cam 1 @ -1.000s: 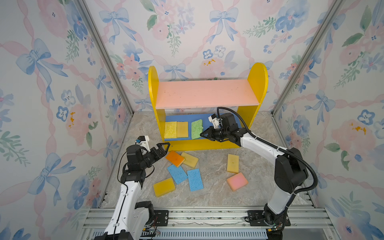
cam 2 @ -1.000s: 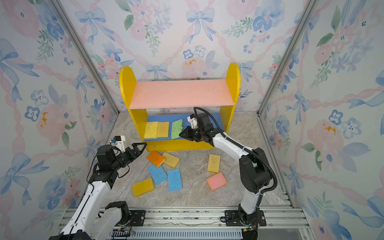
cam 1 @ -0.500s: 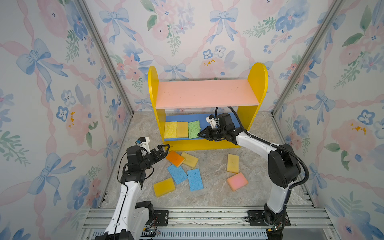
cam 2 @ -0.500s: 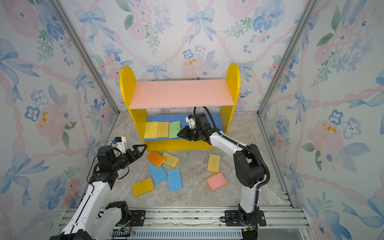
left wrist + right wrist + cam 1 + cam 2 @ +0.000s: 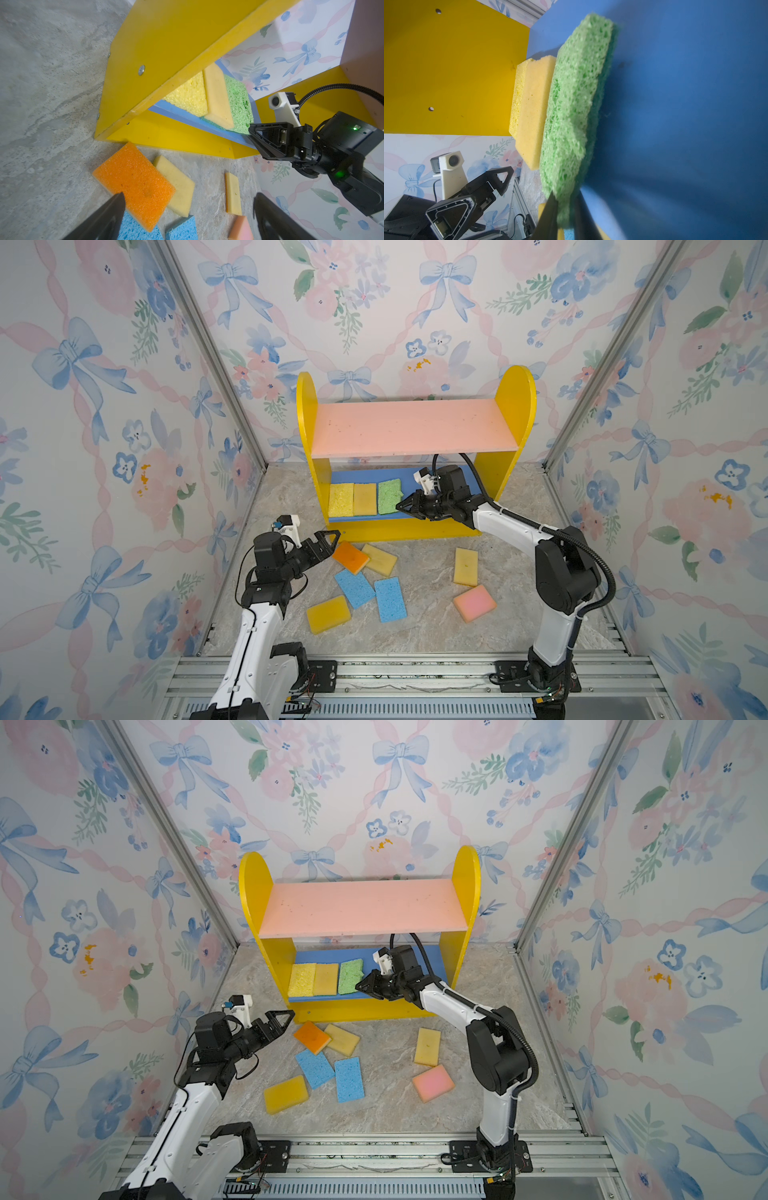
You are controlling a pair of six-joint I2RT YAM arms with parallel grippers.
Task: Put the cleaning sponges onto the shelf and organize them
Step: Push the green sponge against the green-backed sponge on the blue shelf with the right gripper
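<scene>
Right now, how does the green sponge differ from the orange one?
The green sponge sits on the shelf's blue lower board; the orange sponge lies on the table in front. The right gripper pinches the green sponge's edge; the orange sponge is untouched, the open left gripper hovering near. The green sponge has coarse pores; the orange sponge looks finer. Both are flat rectangular foam pads.

The shelf's lower board [image 5: 365, 473] carried a yellow sponge [image 5: 340, 499], a tan sponge [image 5: 364, 498] and a green sponge [image 5: 388, 495]; seven other sponges [image 5: 390, 599] lay on the surface [image 5: 428, 572].
</scene>
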